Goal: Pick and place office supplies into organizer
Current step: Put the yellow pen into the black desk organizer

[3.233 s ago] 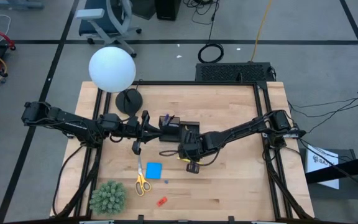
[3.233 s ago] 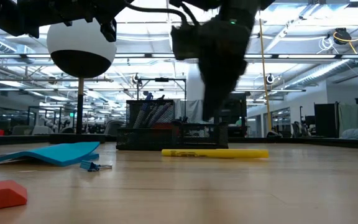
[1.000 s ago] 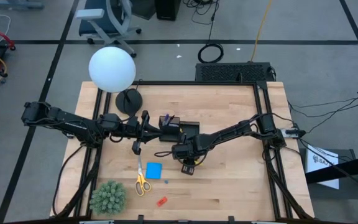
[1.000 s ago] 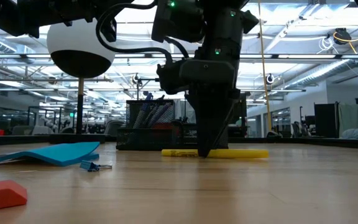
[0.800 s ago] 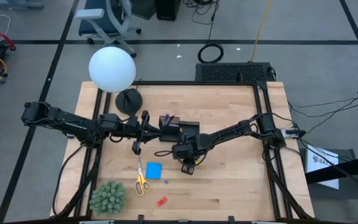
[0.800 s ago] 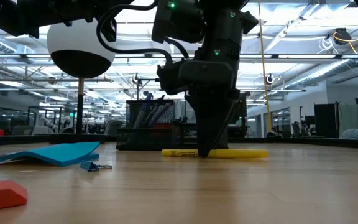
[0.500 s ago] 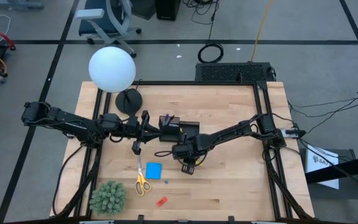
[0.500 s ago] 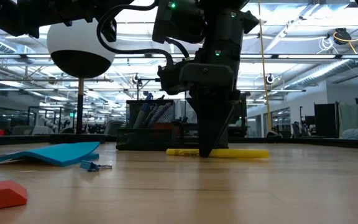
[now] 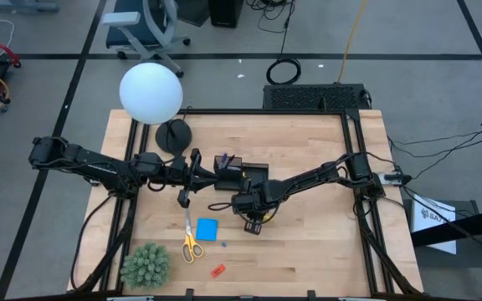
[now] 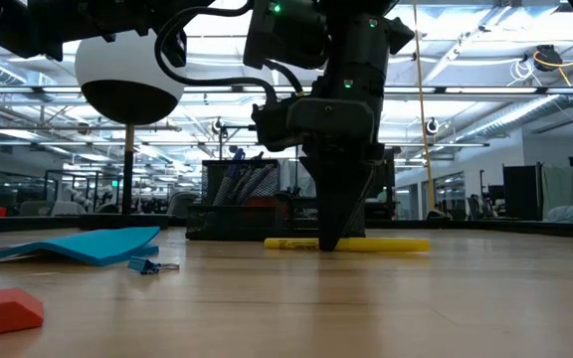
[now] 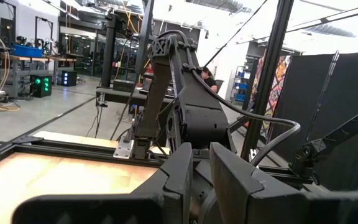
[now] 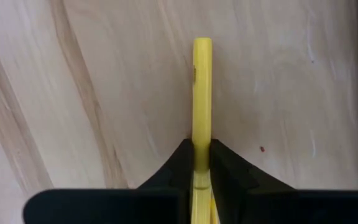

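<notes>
Over on the left, the left gripper (image 9: 185,197) is hanging above the table just beside the organizer (image 9: 239,177), fingers drawn close together and carrying nothing, simply waiting. Below it the yellow-handled scissors (image 9: 190,243), the blue square note pad (image 9: 207,229) and the tiny red piece (image 9: 217,270) are lying loose on the wood, none of them sorted yet. Moving to the middle, the right gripper (image 10: 328,242) is pressing its tips down to the tabletop, and here is the change: those jaws were standing wide around the yellow pen (image 12: 201,93) 1 second ago, and now they are pinching it on both sides, the pen nudging slightly along the table. So the grasp is looking made, with the pen lying flat just in front of the organizer; lifting it comes next, I reckon.
</notes>
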{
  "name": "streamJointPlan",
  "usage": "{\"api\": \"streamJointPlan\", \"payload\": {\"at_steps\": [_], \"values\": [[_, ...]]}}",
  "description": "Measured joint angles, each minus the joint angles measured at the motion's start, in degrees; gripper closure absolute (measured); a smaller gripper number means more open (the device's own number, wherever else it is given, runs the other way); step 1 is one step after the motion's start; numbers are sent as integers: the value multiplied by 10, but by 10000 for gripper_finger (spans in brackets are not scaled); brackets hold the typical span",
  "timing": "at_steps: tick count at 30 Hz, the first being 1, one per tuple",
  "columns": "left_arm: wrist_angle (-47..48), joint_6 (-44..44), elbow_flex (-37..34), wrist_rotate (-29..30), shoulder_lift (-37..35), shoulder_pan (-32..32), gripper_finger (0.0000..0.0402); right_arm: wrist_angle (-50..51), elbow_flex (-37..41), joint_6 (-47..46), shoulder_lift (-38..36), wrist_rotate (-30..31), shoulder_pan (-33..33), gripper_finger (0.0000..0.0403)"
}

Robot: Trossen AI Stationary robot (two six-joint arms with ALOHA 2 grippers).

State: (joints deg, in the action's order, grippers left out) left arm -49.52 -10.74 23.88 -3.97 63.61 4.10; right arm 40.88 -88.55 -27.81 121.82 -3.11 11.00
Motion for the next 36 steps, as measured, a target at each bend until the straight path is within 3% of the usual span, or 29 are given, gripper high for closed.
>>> {"api": "streamJointPlan", "payload": {"at_steps": [36], "values": [[0,0,0,0,0,0,339,15,2,31,-48,-47,-13,382]]}}
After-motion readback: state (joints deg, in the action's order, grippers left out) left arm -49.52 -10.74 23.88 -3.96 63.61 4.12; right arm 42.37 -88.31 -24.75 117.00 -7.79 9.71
